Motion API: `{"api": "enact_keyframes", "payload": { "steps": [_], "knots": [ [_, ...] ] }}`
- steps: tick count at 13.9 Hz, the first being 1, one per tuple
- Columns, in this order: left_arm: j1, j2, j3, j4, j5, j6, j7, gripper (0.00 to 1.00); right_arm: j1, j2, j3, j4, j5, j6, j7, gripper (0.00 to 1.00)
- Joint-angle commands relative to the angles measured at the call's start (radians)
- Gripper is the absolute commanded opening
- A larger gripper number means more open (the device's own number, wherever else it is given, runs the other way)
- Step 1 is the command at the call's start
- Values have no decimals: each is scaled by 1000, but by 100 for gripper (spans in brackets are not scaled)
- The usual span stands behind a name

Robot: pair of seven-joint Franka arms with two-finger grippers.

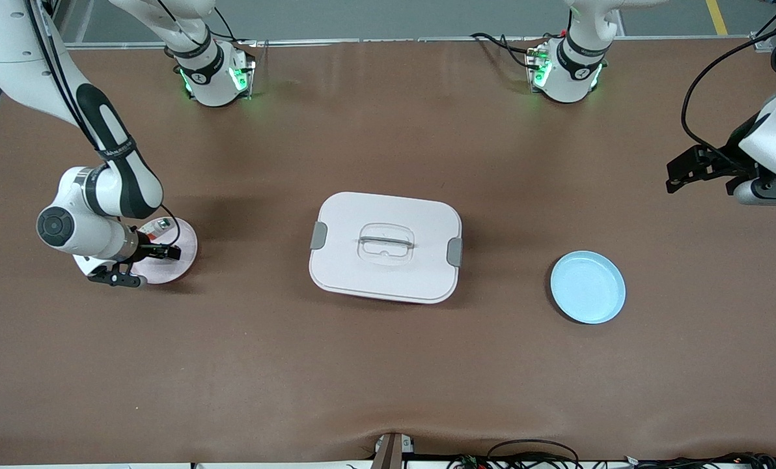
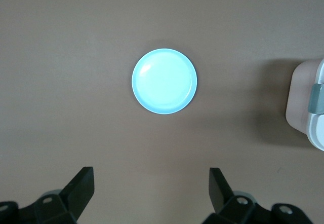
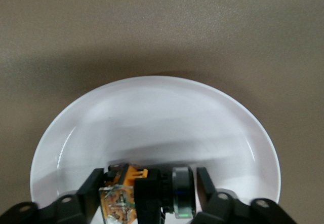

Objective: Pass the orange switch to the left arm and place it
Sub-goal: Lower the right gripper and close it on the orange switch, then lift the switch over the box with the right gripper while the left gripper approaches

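The orange switch [image 3: 132, 189], a small black part with an orange body and a silver ring, lies on the pale pink plate [image 3: 152, 117] at the right arm's end of the table. My right gripper [image 3: 149, 176] is low over that plate [image 1: 185, 257], open, with one finger on each side of the switch and a thin gap at the ring end. In the front view the right gripper [image 1: 166, 252] covers most of the switch. My left gripper [image 1: 676, 174] waits open and empty above the table at the left arm's end. The white box [image 1: 362, 273] stands mid-table between the plates.
A clear-silver item with a red mark [image 1: 162, 226] lies on the pink plate beside my right gripper. An empty blue plate [image 1: 588, 286] sits toward the left arm's end; it also shows in the left wrist view [image 2: 164, 81], with a corner of the box [image 2: 304, 97].
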Motion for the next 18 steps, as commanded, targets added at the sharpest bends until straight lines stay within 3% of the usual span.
{"api": "enact_keyframes", "payload": {
  "steps": [1,2,4,6,9,15,18],
  "knots": [
    [-1,5,-4,18,10,-18,9,100,-23,9,17,16,-10,-16,4,5],
    [-1,6,-4,18,10,-18,9,100,-23,9,17,22,-3,-30,10,0],
    [-1,5,-4,18,8,-18,9,100,-29,9,17,60,4,-91,10,0],
    [-1,5,-4,18,8,-18,9,100,-35,9,22,136,19,-238,13,0],
    [-1,3,-7,25,4,-18,9,100,-26,9,22,241,155,-437,26,0],
    [3,-11,-19,71,-156,-30,7,100,26,3,29,382,322,-727,268,0],
    [5,-9,-16,90,-283,-30,10,100,73,0,29,421,399,-786,407,0]
  ]
}}
